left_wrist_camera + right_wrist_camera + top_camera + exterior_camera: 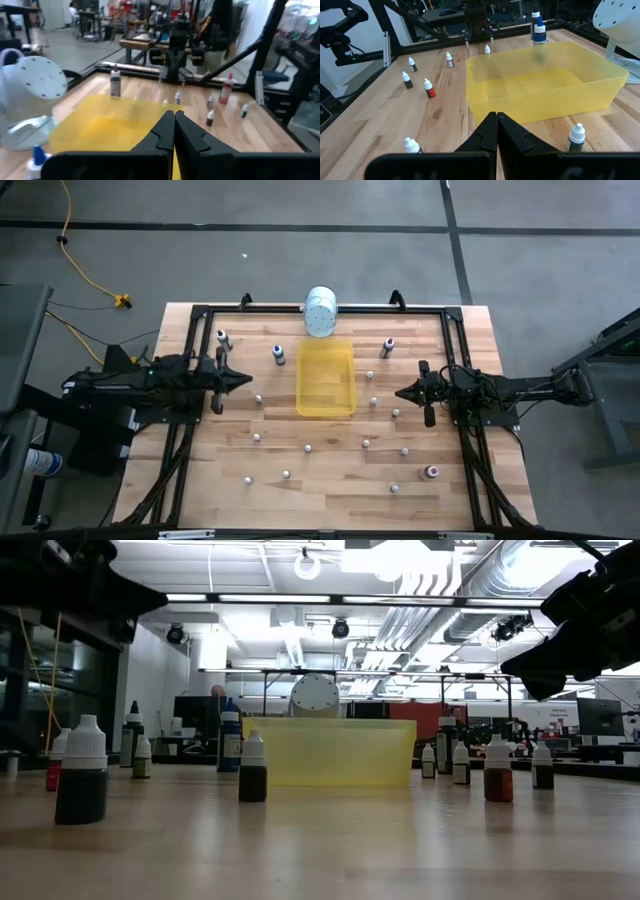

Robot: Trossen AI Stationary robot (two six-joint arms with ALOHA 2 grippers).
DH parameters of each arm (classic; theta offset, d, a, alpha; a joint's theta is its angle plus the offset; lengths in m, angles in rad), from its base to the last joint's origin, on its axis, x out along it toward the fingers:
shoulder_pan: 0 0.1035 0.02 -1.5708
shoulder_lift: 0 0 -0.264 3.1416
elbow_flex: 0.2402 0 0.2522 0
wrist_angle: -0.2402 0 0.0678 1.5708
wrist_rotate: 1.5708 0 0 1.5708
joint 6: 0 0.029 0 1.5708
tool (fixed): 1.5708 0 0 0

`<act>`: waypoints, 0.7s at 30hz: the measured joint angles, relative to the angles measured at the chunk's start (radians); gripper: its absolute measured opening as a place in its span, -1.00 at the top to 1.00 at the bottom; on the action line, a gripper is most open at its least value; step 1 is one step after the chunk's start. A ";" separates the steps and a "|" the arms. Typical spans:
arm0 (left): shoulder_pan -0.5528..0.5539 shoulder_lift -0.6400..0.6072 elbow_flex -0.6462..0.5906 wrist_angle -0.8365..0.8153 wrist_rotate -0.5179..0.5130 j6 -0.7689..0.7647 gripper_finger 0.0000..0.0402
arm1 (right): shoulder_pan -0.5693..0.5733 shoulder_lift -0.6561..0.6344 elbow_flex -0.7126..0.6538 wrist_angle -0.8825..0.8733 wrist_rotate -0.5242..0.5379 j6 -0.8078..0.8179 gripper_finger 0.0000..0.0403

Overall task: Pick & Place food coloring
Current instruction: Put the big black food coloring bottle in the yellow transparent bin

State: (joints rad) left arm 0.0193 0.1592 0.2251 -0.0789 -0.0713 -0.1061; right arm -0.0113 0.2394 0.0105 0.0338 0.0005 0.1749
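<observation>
With both the left gripper [174, 131] and right gripper [497, 131] hovering empty, fingers pressed together, either side of the yellow tray [326, 402], open wide before descending on any food coloring bottle [374, 402] scattered around that tray.

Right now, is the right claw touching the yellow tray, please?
Apart. The high view shows the right claw shut, with bare table and small food coloring bottles between it and the yellow tray.

left arm: reaches in from left, level | left claw [244, 381]: closed, empty | right arm: mirrors from right | right claw [400, 393]: closed, empty
</observation>
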 joint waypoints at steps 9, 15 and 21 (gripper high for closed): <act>0.000 0.150 0.338 -0.363 -0.202 0.003 1.00 | 0.000 0.002 0.000 0.000 0.000 0.000 1.00; 0.001 0.302 0.566 -0.514 -0.260 -0.022 0.95 | 0.000 0.002 0.000 0.000 0.000 0.000 1.00; 0.116 0.475 0.795 -0.724 -0.255 -0.022 0.65 | 0.000 0.002 0.000 0.000 0.000 0.000 1.00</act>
State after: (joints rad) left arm 0.1350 0.6344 1.0206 -0.8025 -0.3267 -0.1284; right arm -0.0113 0.2413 0.0105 0.0336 0.0004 0.1747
